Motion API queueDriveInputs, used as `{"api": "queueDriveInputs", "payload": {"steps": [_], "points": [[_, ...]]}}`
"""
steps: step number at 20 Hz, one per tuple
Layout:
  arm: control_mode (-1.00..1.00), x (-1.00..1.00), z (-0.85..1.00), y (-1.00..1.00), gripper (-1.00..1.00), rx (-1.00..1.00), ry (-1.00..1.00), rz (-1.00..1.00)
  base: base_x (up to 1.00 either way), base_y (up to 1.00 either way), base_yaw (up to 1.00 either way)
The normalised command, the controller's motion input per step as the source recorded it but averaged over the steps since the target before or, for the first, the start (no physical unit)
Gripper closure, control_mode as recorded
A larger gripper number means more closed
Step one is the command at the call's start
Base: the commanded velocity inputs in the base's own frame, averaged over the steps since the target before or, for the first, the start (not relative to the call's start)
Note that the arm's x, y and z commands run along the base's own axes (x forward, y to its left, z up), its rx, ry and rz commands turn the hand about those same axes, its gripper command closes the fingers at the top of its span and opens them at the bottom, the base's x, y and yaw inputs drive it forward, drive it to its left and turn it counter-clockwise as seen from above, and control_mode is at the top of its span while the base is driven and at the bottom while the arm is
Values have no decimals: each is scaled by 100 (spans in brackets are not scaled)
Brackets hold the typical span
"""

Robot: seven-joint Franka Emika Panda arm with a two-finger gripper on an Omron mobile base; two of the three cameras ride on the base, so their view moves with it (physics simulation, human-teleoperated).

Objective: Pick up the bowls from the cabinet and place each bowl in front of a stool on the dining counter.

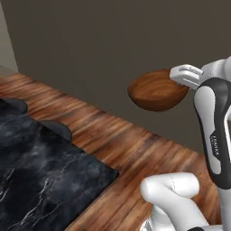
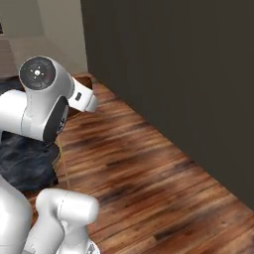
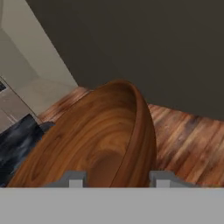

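up over the wood floor (image 1: 135,144), gripper (image 3: 116,178) pinching bowl (image 1: 155,90) rim, counter (image 1: 40,171) down to the left.

Base views behind arm, sharing wood floor (image 1: 135,149) and wall, hand view close on bowl (image 3: 100,140)

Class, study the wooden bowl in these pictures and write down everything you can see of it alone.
The wooden bowl is round, glossy reddish-brown, with visible grain and a smooth, empty inside. It hangs in the air, tilted, above the plank floor beyond the dining counter's corner, resting on nothing. The gripper holds it by the rim, one finger inside and one outside.
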Motion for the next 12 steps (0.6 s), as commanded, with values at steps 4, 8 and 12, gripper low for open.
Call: {"api": "queueDriveInputs", "payload": {"steps": [4,8,12], "points": [[100,0,0,0,100,0,0,0,100,-9,52],[100,0,0,0,100,0,0,0,100,-9,52],[100,0,0,0,100,0,0,0,100,-10,52]]}}
